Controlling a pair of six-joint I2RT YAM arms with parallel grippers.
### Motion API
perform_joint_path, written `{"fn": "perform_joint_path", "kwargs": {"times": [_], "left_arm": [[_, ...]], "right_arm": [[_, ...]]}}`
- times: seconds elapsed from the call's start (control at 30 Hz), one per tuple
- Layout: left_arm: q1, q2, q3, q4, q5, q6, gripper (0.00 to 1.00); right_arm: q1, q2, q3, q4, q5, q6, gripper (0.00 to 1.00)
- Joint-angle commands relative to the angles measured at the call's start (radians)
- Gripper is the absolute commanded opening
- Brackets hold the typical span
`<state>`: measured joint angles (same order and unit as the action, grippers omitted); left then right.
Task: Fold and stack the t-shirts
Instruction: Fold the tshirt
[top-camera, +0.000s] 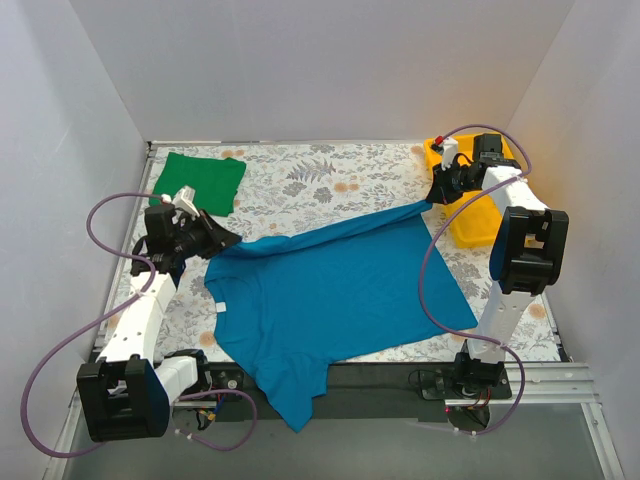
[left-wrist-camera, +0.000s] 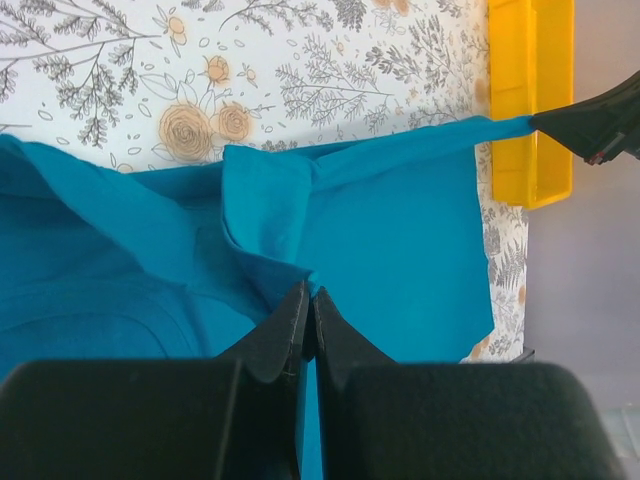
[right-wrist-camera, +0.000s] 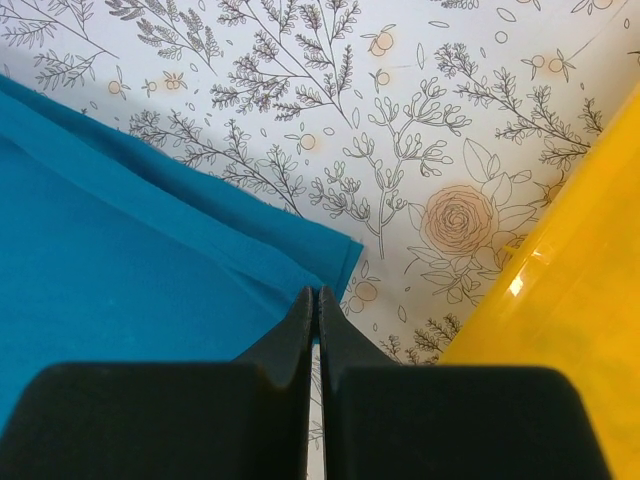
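- Green t-shirt (top-camera: 198, 182): soft cotton, folded into a flat rectangle at the table's far left corner.
- Left gripper (top-camera: 222, 238): black fingers pressed together on a bunched fold of the teal t-shirt (top-camera: 330, 290).
- Teal t-shirt: plain and spread mid-table, its far edge taut between both grippers, one part hanging over the near edge. It has a small white tag, unreadable.
- Right gripper (top-camera: 437, 193): fingers clamped on the shirt's corner, beside the glossy yellow tray (top-camera: 468, 228).
- Tablecloth (top-camera: 310, 175): white with a grey-and-tan floral print. The walls (top-camera: 320, 70) are plain white.

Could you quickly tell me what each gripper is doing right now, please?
Left gripper: shut on the teal t-shirt.
Right gripper: shut on the teal t-shirt.
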<state>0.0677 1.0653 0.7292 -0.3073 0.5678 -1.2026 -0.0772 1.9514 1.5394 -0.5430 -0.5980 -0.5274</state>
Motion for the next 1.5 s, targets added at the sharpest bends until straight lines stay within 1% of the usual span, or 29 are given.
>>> {"fn": "perform_joint_path", "kwargs": {"times": [0.0,0.47,0.57,0.6,0.7,0.83,1.0,1.03,1.07,1.23,1.47], "left_arm": [[-0.008,-0.031,-0.017,-0.023,0.023,-0.008,0.0],[-0.019,-0.091,-0.057,-0.072,0.041,-0.04,0.0],[-0.026,-0.106,-0.063,-0.085,0.05,-0.046,0.0],[-0.026,-0.11,-0.063,-0.091,0.053,-0.048,0.0],[-0.034,-0.116,-0.077,-0.108,0.067,-0.051,0.0],[-0.048,-0.119,-0.093,-0.125,0.073,-0.054,0.0],[-0.054,-0.114,-0.106,-0.145,0.087,-0.057,0.0],[-0.054,-0.114,-0.108,-0.151,0.087,-0.058,0.0],[-0.084,-0.116,-0.111,-0.154,0.087,-0.058,0.0],[-0.098,-0.119,-0.128,-0.177,0.092,-0.06,0.0],[-0.127,-0.088,-0.117,-0.228,0.076,-0.063,0.0]], "right_arm": [[-0.004,-0.034,-0.015,0.015,0.012,-0.014,0.01],[-0.004,-0.06,-0.056,0.014,0.027,-0.032,0.02],[-0.004,-0.083,-0.067,0.009,0.027,-0.04,0.16],[-0.004,-0.103,-0.071,0.009,0.026,-0.04,0.3],[-0.004,-0.158,-0.088,0.008,0.006,-0.037,0.38],[-0.003,-0.229,-0.119,0.0,-0.034,-0.028,0.46],[-0.003,-0.316,-0.228,-0.009,-0.164,-0.039,0.48],[-0.003,-0.324,-0.278,-0.009,-0.201,-0.046,0.48],[-0.003,-0.331,-0.298,-0.008,-0.213,-0.052,0.48],[-0.003,-0.353,-0.403,-0.008,-0.23,-0.085,0.49],[-0.003,-0.355,-0.429,-0.008,-0.25,-0.098,0.49]]}}
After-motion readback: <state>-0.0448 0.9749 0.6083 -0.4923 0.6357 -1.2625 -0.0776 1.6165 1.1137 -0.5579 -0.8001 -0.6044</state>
